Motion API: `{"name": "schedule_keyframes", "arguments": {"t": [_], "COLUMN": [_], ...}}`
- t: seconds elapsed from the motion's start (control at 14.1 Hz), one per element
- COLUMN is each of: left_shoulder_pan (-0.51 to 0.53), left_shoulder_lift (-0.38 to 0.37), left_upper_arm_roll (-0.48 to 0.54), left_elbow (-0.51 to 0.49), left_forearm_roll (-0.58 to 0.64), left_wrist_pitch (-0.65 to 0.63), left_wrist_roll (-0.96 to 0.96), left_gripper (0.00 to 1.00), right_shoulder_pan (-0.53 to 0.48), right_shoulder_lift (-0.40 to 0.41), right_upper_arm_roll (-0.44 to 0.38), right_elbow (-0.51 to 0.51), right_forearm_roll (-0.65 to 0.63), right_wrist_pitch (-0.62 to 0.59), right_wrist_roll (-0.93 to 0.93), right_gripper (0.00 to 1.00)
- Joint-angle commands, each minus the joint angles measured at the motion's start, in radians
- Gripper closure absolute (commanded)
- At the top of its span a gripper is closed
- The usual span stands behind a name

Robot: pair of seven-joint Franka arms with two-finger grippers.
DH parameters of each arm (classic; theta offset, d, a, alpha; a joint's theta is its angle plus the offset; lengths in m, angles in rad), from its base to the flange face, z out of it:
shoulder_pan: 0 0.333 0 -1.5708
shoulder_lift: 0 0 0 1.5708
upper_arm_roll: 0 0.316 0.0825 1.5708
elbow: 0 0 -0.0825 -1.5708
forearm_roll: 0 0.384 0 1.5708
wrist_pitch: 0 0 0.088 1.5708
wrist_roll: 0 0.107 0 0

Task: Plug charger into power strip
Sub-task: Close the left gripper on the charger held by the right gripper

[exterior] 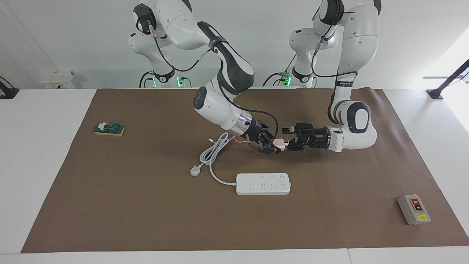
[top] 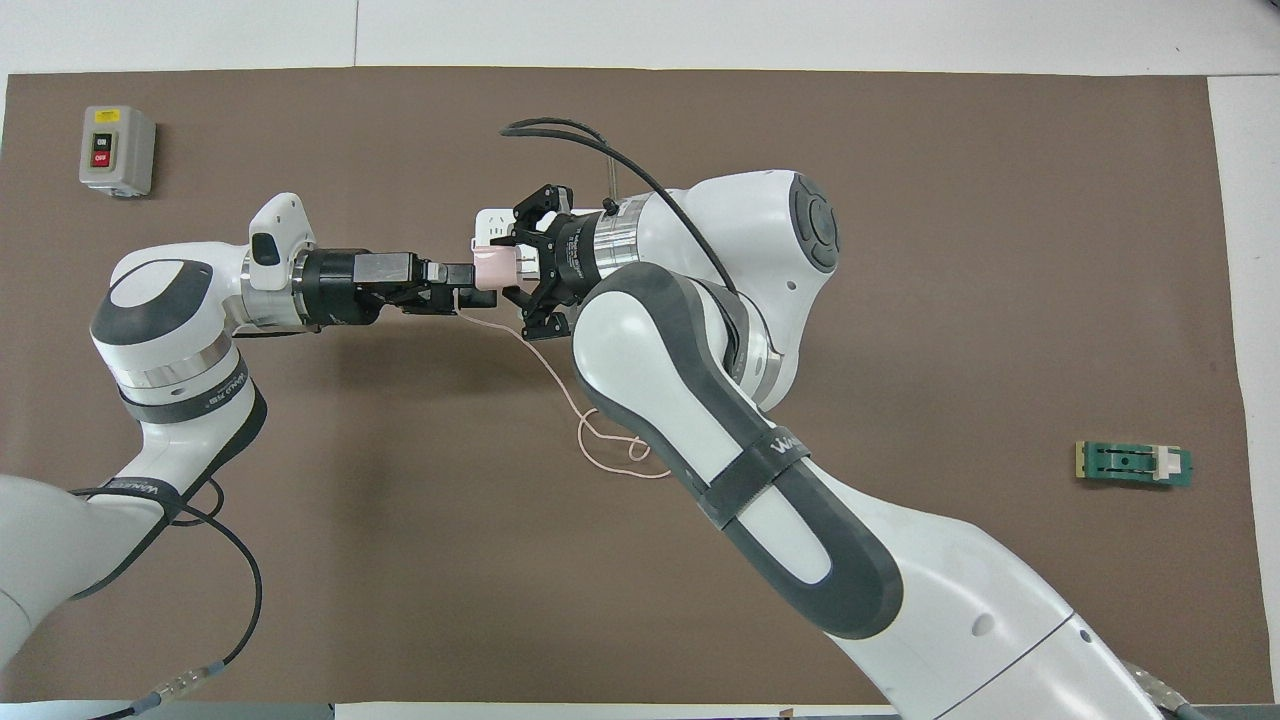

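We read the table across the facing view, placing everything against the power strip (exterior: 263,183), which lies flat with its sockets facing up, ready to take the prongs from above. Toward the right arm's end of the table from the power strip sits a small green block (exterior: 109,128), well apart and not involved. The strip's white cord (exterior: 213,152) loops away on that side too, ending in a loose white plug (exterior: 195,171). Nearer to the robots than the power strip, our right gripper (exterior: 275,146) hangs in the air clamped shut on the pink charger (exterior: 280,143), its thin pink cable (top: 560,385) trailing down to the mat. Our left gripper (exterior: 290,144) meets the charger with its jaws wide, not yet gripping; we judge this a handover, so the prongs can be turned downward. The grey switch box (exterior: 414,209) lies off toward the left arm's end.
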Motion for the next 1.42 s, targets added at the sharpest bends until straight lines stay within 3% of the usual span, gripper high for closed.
{"name": "schedule_keyframes", "arguments": {"t": [0.0,1.35], "left_shoulder_pan": [-0.012,-0.013], "left_shoulder_lift": [-0.039,0.039], "left_upper_arm_roll": [0.009,0.009], "left_elbow": [-0.048,0.033], "left_forearm_roll": [-0.027,-0.067], "left_wrist_pitch": [0.023,0.038], "left_wrist_roll": [0.024,0.032], "left_gripper": [0.0,0.0], "right_shoulder_pan": [0.003,-0.005], "right_shoulder_lift": [0.02,0.02], "right_upper_arm_roll": [-0.003,-0.002], "right_elbow": [0.04,0.041], "right_forearm_roll": [0.018,0.026], "right_wrist_pitch": [-0.018,-0.021], "right_wrist_roll": [0.023,0.023], "right_gripper": [1.0,1.0]}}
